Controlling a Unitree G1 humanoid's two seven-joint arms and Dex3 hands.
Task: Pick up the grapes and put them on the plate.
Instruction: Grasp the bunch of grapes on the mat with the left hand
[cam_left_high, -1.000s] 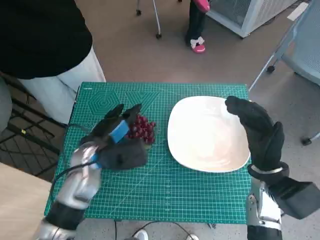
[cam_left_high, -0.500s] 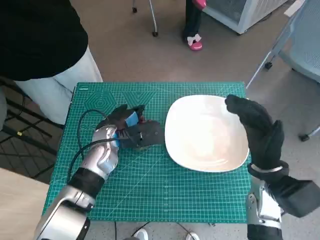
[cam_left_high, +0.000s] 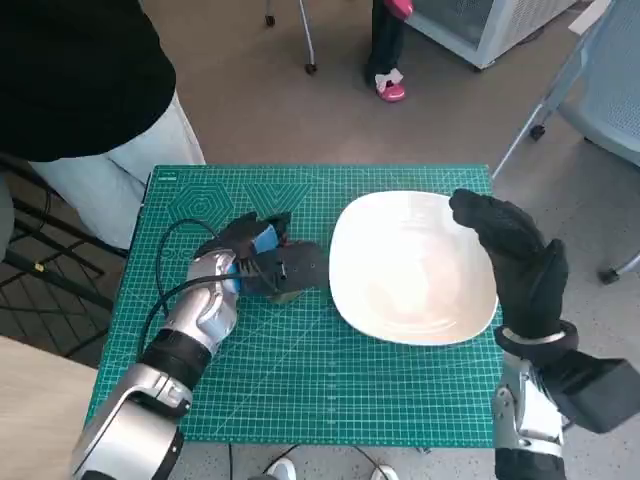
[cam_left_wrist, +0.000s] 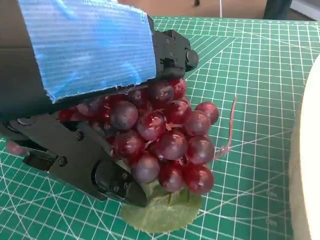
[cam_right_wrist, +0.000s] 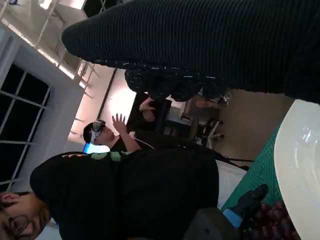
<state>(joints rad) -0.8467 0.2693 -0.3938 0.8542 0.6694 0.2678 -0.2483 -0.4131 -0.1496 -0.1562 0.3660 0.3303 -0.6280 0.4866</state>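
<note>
A bunch of dark red grapes (cam_left_wrist: 162, 142) with a green leaf (cam_left_wrist: 160, 217) under it lies on the green cutting mat (cam_left_high: 300, 390). My left hand (cam_left_high: 268, 263) is low over the bunch, its black fingers (cam_left_wrist: 95, 170) still open. In the head view the hand hides the grapes almost entirely. The white plate (cam_left_high: 412, 268) sits just to the right of that hand, and its rim (cam_left_wrist: 312, 150) shows close to the grapes. My right hand (cam_left_high: 512, 262) hovers over the plate's right edge, fingers apart, holding nothing. The right wrist view shows the grapes (cam_right_wrist: 272, 217) beside the plate (cam_right_wrist: 300, 155).
A person in black top and pale trousers (cam_left_high: 90, 90) stands at the mat's far left corner. Another person's pink shoe (cam_left_high: 390, 90) and chair legs (cam_left_high: 305, 40) are on the floor beyond. A chair base (cam_left_high: 560, 110) stands at the right.
My left hand has moved right and forward over the grapes and come down, still open; a second ago they lay uncovered beside its fingers. The camera has shifted slightly. The right hand has stayed put.
</note>
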